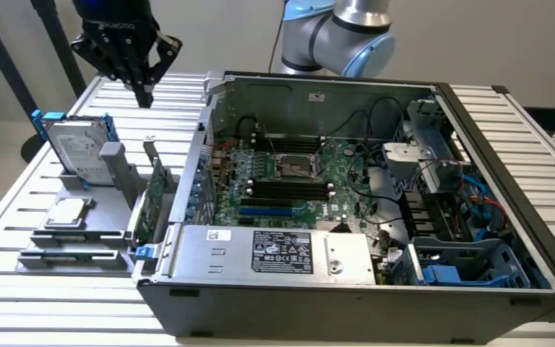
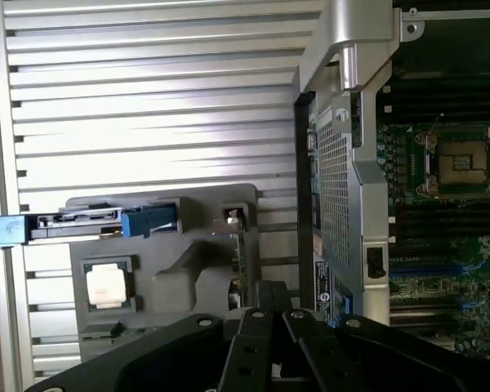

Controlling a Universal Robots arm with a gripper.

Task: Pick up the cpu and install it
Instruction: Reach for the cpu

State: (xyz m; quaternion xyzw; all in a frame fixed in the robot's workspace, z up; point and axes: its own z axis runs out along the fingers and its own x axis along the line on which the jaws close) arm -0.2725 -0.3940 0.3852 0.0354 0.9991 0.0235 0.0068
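Observation:
The cpu (image 1: 67, 212), a small square chip with a pale silver top, lies flat in a recess of the grey holder (image 1: 75, 242) on the exterior view's left. In the wrist view the cpu (image 2: 109, 286) sits in its dark frame on the same holder (image 2: 188, 269). My black gripper (image 1: 144, 97) hangs high above the slatted table, behind the holder and well apart from the cpu. Its fingers (image 2: 257, 327) come together to a point and hold nothing. The metal-framed socket (image 1: 295, 168) lies uncovered in the middle of the motherboard, and the wrist view shows the socket (image 2: 463, 162) too.
A silver hard drive (image 1: 75, 148) with blue rails stands on edge in the holder behind the cpu. An expansion card (image 1: 152, 202) stands between holder and case. The open computer case (image 1: 509, 238) takes up the table's middle and right, its wall (image 2: 339, 163) rising beside the holder.

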